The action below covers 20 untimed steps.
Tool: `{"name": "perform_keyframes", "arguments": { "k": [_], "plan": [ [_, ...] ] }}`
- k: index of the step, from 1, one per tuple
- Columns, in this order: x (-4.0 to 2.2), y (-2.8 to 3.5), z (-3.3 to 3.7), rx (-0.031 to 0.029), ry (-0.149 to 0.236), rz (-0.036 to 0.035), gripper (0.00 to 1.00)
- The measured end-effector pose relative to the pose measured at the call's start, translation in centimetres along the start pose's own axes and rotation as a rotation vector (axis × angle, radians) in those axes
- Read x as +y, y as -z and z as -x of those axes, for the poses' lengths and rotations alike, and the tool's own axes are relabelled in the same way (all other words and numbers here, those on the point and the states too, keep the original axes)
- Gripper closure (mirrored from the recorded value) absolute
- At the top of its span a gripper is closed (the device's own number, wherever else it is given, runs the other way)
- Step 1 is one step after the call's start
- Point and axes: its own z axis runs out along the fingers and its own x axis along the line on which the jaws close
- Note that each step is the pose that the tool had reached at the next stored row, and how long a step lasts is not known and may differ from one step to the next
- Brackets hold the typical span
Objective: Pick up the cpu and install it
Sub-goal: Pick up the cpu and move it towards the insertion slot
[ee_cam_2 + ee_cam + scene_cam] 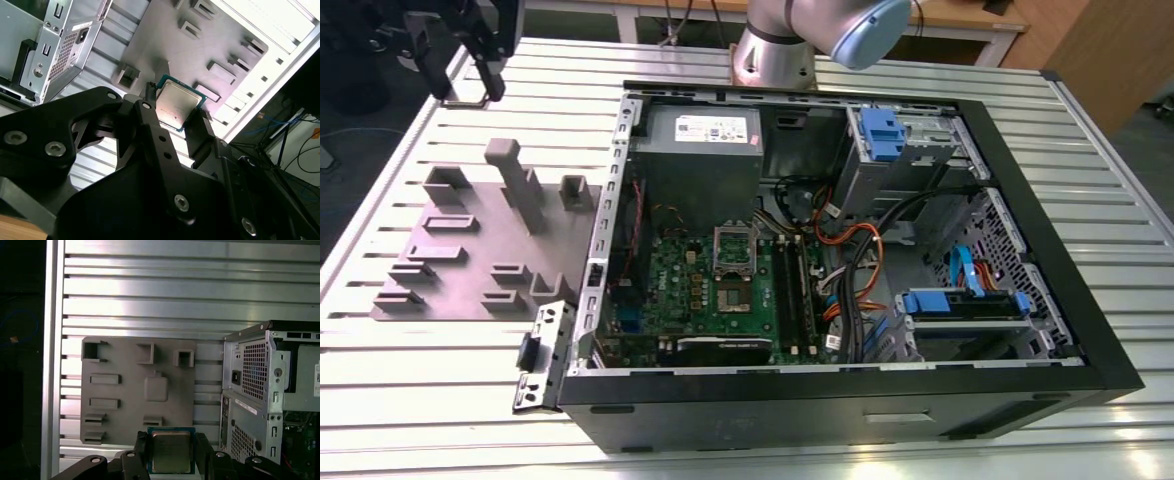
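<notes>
The cpu is a small square chip with a dull silver top and a green rim. It sits clamped between the two black fingers of my gripper, seen in both wrist views as cpu in gripper. In the exterior view my gripper hangs high over the far left of the table, above the grey tray. The green motherboard with its metal socket frame lies inside the open computer case, well toward the exterior view's right of my gripper.
The grey plastic tray with square pockets and raised posts lies on the slatted aluminium table beside the case. Inside the case are a power supply, cable bundles and blue drive bays. The arm's base stands behind the case.
</notes>
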Motion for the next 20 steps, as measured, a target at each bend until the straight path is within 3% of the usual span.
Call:
{"name": "perform_keyframes", "arguments": {
  "k": [7, 15, 20],
  "plan": [
    [-0.09, 0.00, 0.12, 0.0001, 0.000, -0.0001, 0.53],
    [-1.12, -0.01, 0.12, 0.0001, 0.000, -0.0001, 0.53],
    [-1.18, -0.02, 0.16, 0.0001, 0.000, -0.0001, 0.53]
  ]
}}
